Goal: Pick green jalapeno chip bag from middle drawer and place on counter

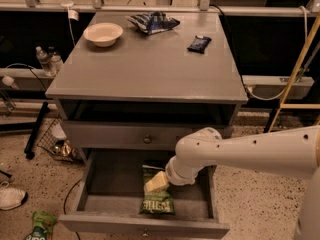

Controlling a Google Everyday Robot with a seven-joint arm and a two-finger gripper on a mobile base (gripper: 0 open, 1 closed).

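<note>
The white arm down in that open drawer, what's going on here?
A robot arm is reaching into the open middle drawer of a grey cabinet. Its gripper sits at the upper end of the green jalapeno chip bag, which lies flat on the drawer floor, not yet lifted. The counter above holds a bowl, a blue-and-white snack bag and a small dark packet.
</note>
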